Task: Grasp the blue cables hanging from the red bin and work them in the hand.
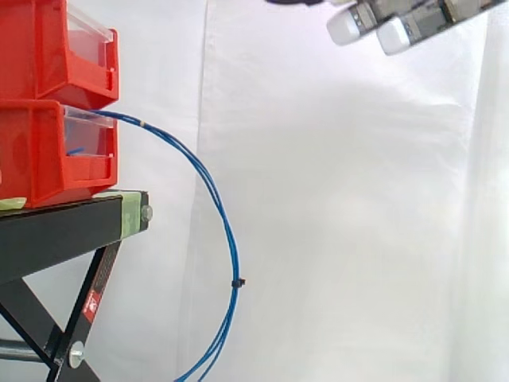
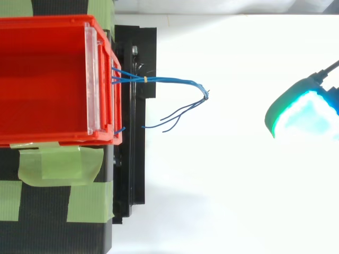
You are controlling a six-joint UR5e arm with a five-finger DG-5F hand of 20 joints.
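Two glowing pads [image 1: 350, 26] of the hand [image 1: 421, 22] were nearest to us, at the top right of the side view. They were white there, at the end of fingers that looked straight and lay close side by side, holding nothing. From above, one pad [image 2: 299, 114] shone cyan with a green edge at the right side, well apart from the blue cables [image 2: 169, 80]. These cables came out over the front of the lower red bin [image 1: 44, 155], and a pale band [image 2: 145, 79] held them together just beside the bin. In the side view they bent outward in a long arc and hung free in the air past the stand, down to the bottom edge. A small black tie [image 1: 238, 282] bound the strands low on the arc. In the top view this tie sat at the outermost point, and some loose ends [image 2: 169, 120] turned back toward the bin. We noticed also a short piece of blue inside the lower bin, behind its clear front panel [image 1: 87, 147]. An upper red bin [image 1: 36, 48] stood stacked on the lower one. Both rested on the black stand [image 1: 56, 231], which carried patches of green tape [image 2: 58, 164]. Behind everything hung the white curtain [image 1: 342, 223].
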